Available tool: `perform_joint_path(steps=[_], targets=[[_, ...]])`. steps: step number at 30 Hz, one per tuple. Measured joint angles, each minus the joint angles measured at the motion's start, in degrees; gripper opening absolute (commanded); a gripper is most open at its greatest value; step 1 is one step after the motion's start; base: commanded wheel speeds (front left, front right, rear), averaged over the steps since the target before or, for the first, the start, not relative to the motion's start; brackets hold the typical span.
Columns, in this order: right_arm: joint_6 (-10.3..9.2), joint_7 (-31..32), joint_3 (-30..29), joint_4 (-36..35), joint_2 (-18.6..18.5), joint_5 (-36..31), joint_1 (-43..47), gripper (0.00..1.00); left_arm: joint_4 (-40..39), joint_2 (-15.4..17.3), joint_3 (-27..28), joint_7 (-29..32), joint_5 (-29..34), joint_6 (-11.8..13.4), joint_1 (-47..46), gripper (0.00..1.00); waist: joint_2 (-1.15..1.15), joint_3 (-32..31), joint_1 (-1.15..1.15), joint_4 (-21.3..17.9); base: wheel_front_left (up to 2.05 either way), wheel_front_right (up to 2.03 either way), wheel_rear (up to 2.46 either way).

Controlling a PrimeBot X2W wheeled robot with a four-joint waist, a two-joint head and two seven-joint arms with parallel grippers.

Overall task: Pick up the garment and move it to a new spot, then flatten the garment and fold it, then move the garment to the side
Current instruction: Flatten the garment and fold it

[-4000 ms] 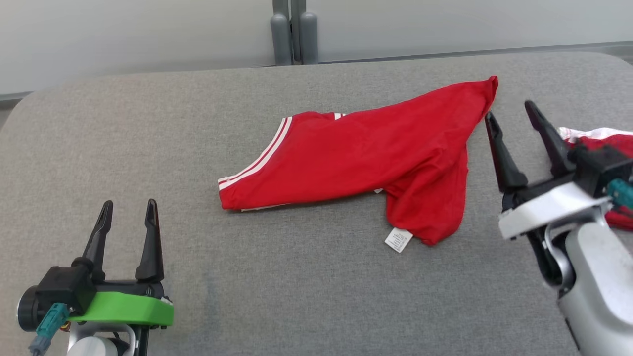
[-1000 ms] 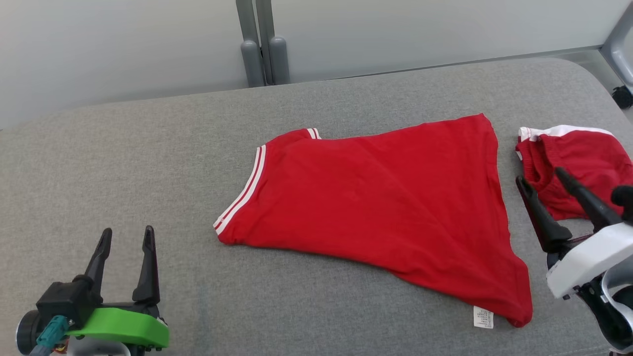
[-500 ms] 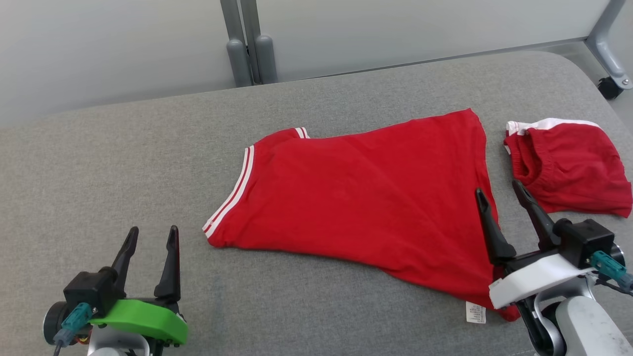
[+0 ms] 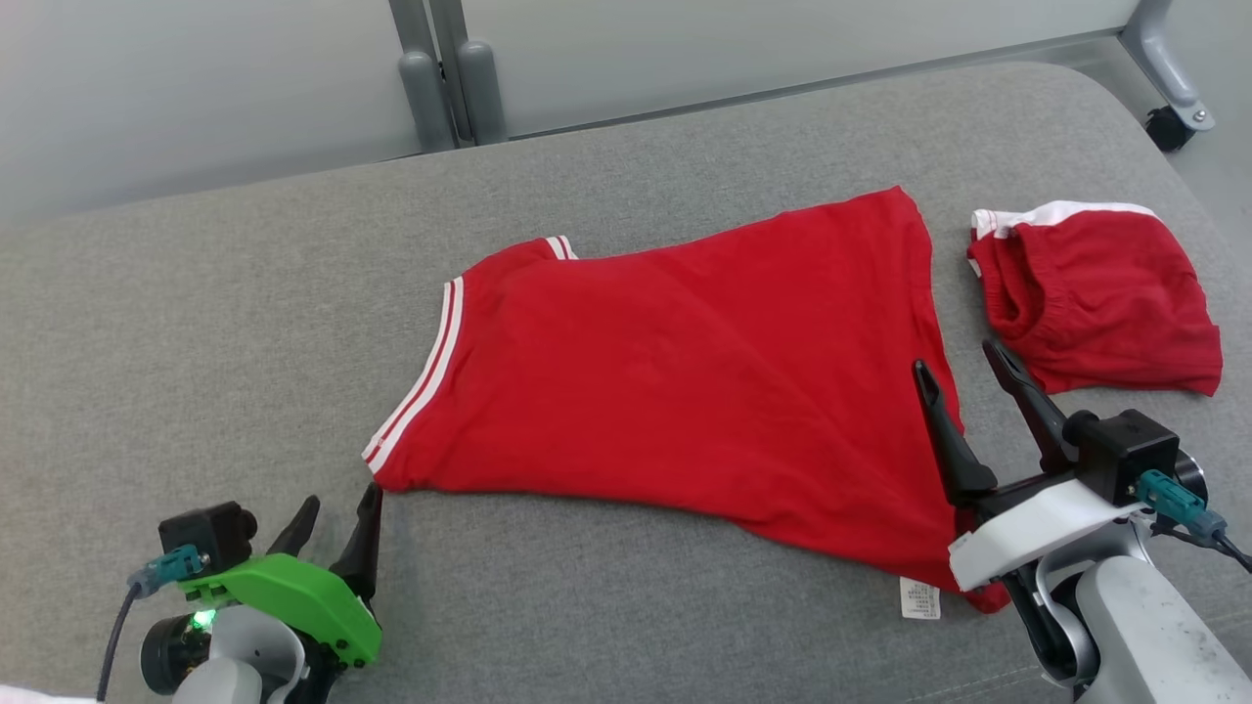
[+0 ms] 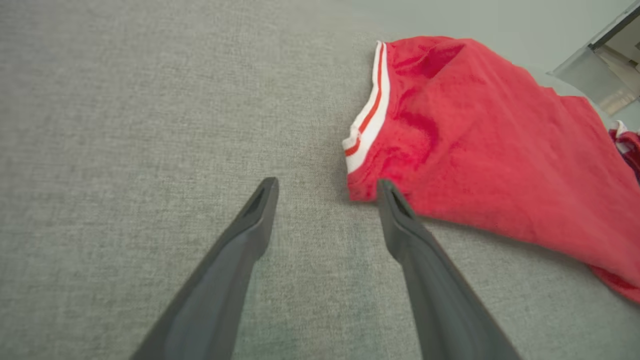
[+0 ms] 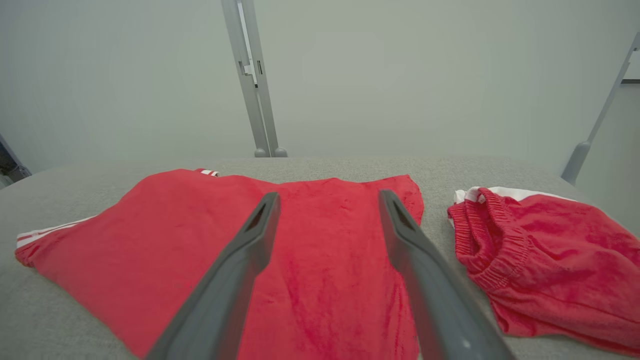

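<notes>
Red T-shirt [image 4: 685, 391] lies spread out at the centre of the grey padded surface [image 4: 196, 323]. Left gripper [image 4: 341, 494]: jaws wide, empty, one tip at the shirt's striped near-left corner. Right gripper [image 4: 955, 356]: jaws wide, empty, over the shirt's right edge. Red shorts [image 4: 1095, 303] lie just right of the shirt, apart.

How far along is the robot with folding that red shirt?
Done: the red shirt with white-striped trim lies spread nearly flat on the grey padded surface. In hand: the left hand is open at the striped sleeve corner and the right hand is open over the shirt's right edge; neither holds anything. Left: folding, then moving it aside.
</notes>
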Motion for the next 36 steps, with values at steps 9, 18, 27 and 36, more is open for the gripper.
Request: perform_joint_path(steps=[9,18,27,36], targets=[[0.00,-0.35,1.15,1.22,-0.59,0.45,-1.33,1.00,7.13,0.82,-5.49,1.55,-8.83,-0.23,-6.77,1.00,0.00,1.95,0.00,-1.68,0.00,0.00,0.00],[0.00,-0.52,1.45,1.89,-0.51,0.48,-1.49,1.00,4.49,4.28,-10.10,-0.48,-14.15,-0.25,-7.93,0.00,0.00,1.56,0.00,-1.54,0.00,0.00,0.00],[0.00,-0.77,1.74,1.82,-0.55,0.65,-1.51,1.00,-10.27,2.34,-13.46,1.26,-21.14,-0.25,-11.10,0.00,0.00,1.47,0.00,-2.05,0.00,0.00,0.00],[0.01,-0.79,3.01,1.80,1.16,0.64,-4.17,1.00,-6.31,-3.31,-18.76,6.68,-19.27,1.63,-23.44,0.00,0.00,5.10,0.00,-5.00,0.00,0.00,0.00]])
